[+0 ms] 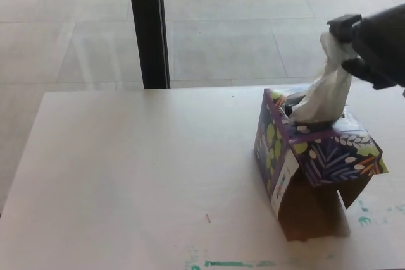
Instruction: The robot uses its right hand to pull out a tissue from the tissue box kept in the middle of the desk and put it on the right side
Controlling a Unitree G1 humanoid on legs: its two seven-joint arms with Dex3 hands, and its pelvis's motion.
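A purple tissue box [316, 156] with leaf and dot patterns stands tilted on the right part of the pale desk [139, 175], its lower flap open. A white tissue [326, 90] stretches up out of the box's top slot. My right hand [373, 45], black, is raised above and to the right of the box at the picture's right edge. It is shut on the upper end of the tissue. The tissue's lower end is still inside the slot. My left hand does not show.
A black vertical post [147, 26] stands behind the desk's far edge, with tiled floor beyond. Green paint marks [234, 262] lie along the desk's near edge and at the right near the box.
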